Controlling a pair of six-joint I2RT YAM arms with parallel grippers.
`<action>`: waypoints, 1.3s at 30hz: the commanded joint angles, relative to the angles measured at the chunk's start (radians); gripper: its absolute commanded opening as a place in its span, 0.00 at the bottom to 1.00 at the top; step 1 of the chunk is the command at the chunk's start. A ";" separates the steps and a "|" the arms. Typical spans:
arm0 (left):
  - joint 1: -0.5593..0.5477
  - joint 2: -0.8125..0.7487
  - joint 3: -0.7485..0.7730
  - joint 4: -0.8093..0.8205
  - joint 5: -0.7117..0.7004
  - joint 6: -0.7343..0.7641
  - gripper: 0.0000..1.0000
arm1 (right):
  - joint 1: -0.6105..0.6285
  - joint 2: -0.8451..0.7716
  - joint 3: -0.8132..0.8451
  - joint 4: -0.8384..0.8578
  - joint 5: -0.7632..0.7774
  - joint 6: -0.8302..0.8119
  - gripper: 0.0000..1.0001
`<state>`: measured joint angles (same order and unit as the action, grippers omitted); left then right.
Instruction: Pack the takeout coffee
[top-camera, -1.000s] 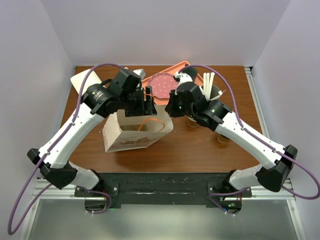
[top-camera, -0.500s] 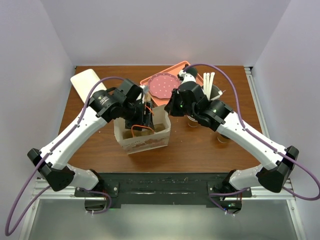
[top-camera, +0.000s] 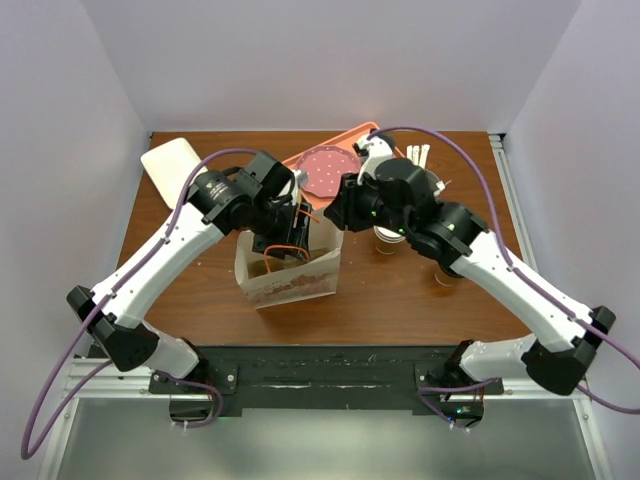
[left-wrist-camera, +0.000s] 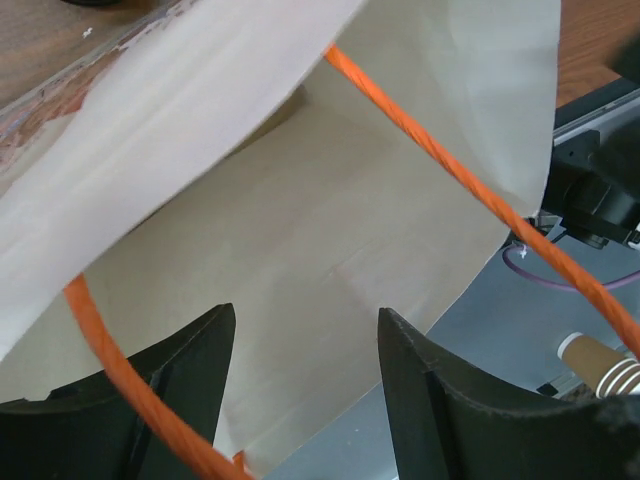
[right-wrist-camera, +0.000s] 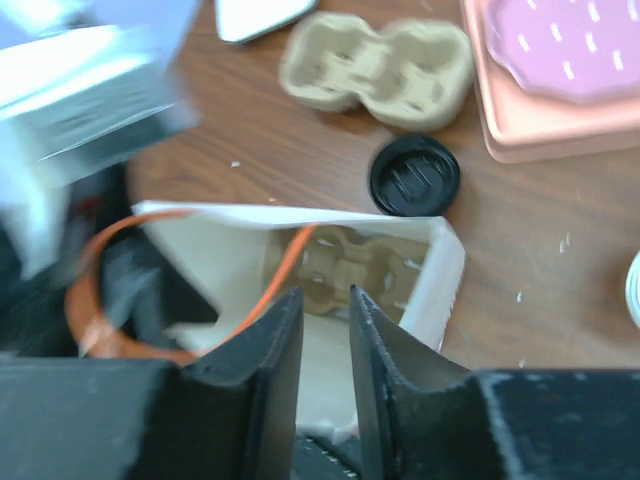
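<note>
From above, the paper bag stands up on the brown table with its mouth open. The left gripper is at the top of the bag on the back left side. The right gripper is just over the bag's back right corner. Behind them is a pink tray. A brown cup stands just right of the bag. A second brown cup stands further right. Both are partly under the right arm (I cannot tell which one is the takeout coffee)

The left wrist camera looks down into the bag. The left gripper has its 2 fingers wide apart, with nothing between them. An orange handle runs across the view. Past the bag's edge, in the bottom right corner, is a stack of paper cups

In the right wrist view, the right gripper has its 2 fingers a little apart and pinches nothing. It is over the near side of the bag. A brown cup holder lies in the bag. The black lid lies flat on the table by itself, between the bag and the tray, on no cup. Another cup holder sits further back on the table
</note>
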<state>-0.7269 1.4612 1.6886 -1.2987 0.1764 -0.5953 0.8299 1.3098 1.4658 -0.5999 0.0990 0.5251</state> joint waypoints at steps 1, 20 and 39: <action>0.004 0.002 0.042 -0.016 0.011 0.057 0.64 | 0.000 -0.095 -0.010 0.170 -0.240 -0.300 0.31; 0.006 -0.013 0.037 -0.016 0.023 0.063 0.63 | 0.000 -0.126 -0.193 0.385 -0.452 -0.645 0.38; 0.006 -0.064 -0.020 -0.016 0.012 0.143 0.68 | 0.000 -0.080 -0.182 0.394 -0.283 -0.539 0.00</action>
<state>-0.7250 1.4460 1.6642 -1.3106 0.1654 -0.5179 0.8310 1.2148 1.2568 -0.2314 -0.2665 -0.0639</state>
